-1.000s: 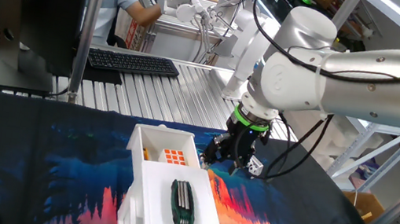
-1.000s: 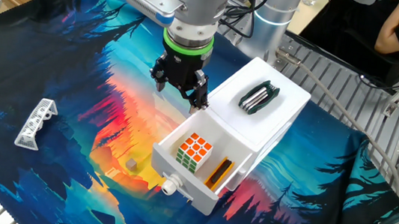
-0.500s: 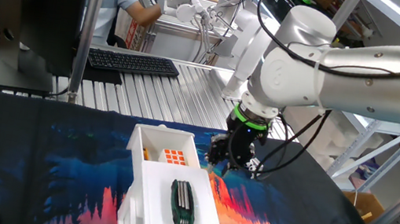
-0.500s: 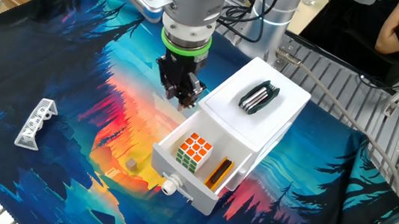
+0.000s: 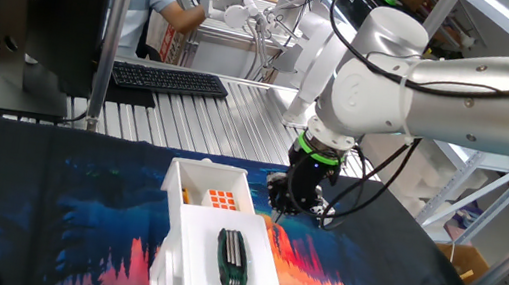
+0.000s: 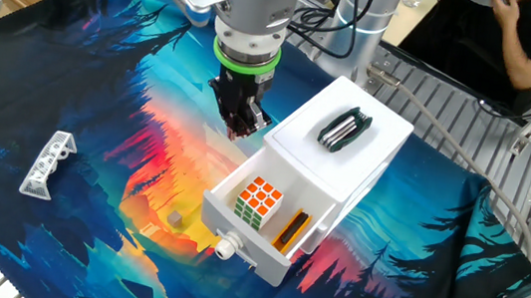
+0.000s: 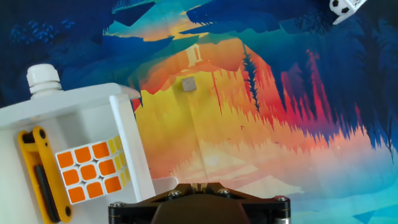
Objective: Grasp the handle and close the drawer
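The drawer (image 6: 268,215) stands pulled out toward the counter's (image 6: 104,70) near edge, its handle (image 6: 225,248) at the front, untouched. A colour cube (image 6: 259,199) and a yellow tool (image 6: 290,230) lie inside. Just beyond the drawer's left wall hovers the hand (image 6: 239,123), fingers pressed together, holding nothing. A dark green multi-tool (image 6: 344,129) rests on the box top.

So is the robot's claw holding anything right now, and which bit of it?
No, nothing. The black two-finger gripper hangs over the colourful cloth beside the open white plastic drawer, fingers together, away from the small white handle.
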Robot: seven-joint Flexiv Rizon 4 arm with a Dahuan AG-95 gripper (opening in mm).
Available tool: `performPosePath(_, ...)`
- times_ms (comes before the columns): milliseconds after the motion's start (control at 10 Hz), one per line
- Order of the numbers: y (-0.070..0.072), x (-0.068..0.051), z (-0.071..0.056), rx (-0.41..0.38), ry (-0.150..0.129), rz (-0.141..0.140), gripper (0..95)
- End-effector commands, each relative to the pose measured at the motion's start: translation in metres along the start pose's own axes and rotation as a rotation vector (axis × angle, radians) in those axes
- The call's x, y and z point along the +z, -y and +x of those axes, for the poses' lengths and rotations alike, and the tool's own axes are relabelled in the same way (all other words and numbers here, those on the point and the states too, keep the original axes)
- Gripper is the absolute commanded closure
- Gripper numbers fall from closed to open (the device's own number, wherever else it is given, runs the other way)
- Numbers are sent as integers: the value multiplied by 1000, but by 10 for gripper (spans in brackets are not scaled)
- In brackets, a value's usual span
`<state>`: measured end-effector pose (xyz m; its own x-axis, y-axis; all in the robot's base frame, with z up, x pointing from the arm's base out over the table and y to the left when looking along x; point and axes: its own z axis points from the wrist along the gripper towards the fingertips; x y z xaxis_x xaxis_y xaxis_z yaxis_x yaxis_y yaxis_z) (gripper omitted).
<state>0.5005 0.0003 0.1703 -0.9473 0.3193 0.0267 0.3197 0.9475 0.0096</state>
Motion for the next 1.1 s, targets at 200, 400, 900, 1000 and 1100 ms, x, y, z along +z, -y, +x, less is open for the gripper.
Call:
performPosePath(200, 1, -1, 1, -27, 6, -2, 950)
performPosePath(400, -4, -6, -1, -27, -2, 0, 950)
performPosePath(900, -26, -34, -15, 6, -27, 8, 950)
performPosePath(1000, -29, -38, -18, 13, -27, 7, 950)
performPosePath(1100, -30, -39, -18, 14, -27, 7, 950)
